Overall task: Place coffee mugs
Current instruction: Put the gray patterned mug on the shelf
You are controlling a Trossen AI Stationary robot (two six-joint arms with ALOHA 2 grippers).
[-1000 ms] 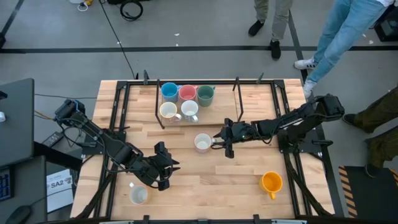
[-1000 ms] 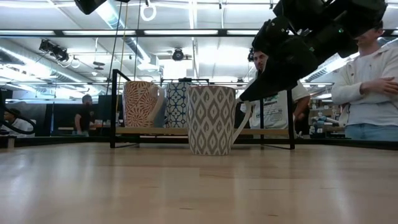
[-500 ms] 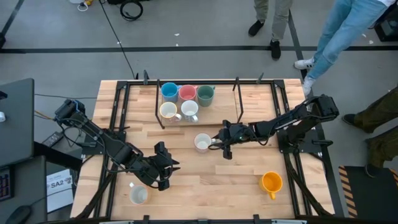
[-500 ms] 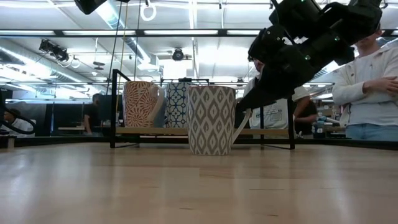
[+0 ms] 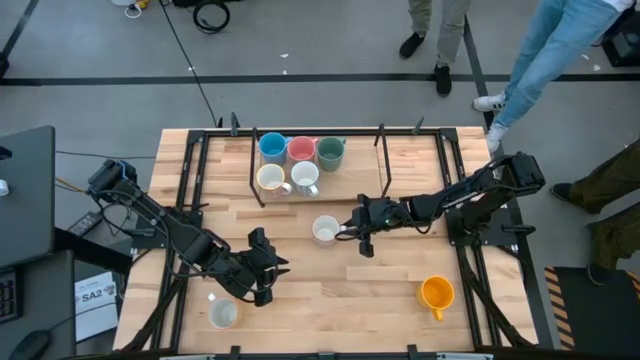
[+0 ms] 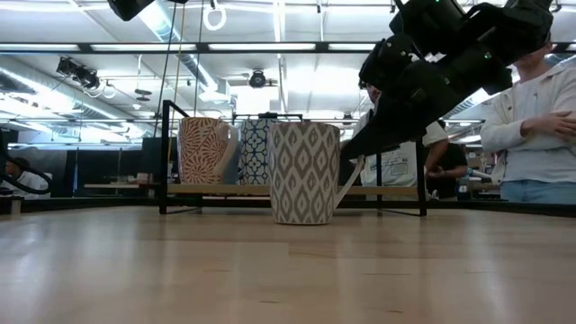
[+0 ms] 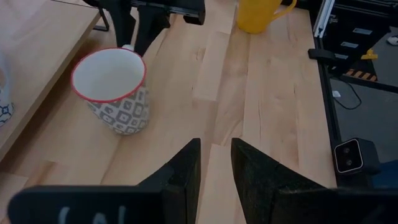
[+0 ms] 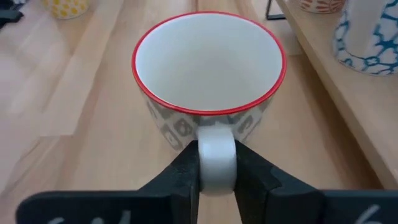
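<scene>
A grey-patterned coffee mug with a red rim [image 5: 324, 230] [image 8: 208, 81] stands upright on the table's middle. My right gripper [image 5: 346, 229] [image 8: 216, 177] reaches it from the table's right and is shut on its handle. Five mugs, blue [image 5: 272, 147], pink [image 5: 301, 150], green [image 5: 330, 152] and two white ones [image 5: 270, 179] [image 5: 305, 177], stand on the raised shelf at the far side. An orange mug [image 5: 437, 293] stands near right and a pale mug [image 5: 222, 313] near left. My left gripper [image 5: 268, 270] [image 7: 215, 168] hovers above the table beside the pale mug, slightly open and holding nothing. My right gripper pinches the mug's white handle [image 8: 216, 155] between its two fingers, one on each flat side of the loop. The fingers [image 6: 360, 144] come from the table's right, slanting down. The mug stands upright with its base on the table.
A black-framed rack with a wooden shelf [image 6: 216, 189] runs along the far side. Bare wood lies between the middle mug and the near edge. People stand beyond the table's far right corner [image 5: 560, 50].
My right gripper has edged down and toward the middle mug, and its fingers have shut on the handle. The mug has shifted slightly on the table and stays upright.
</scene>
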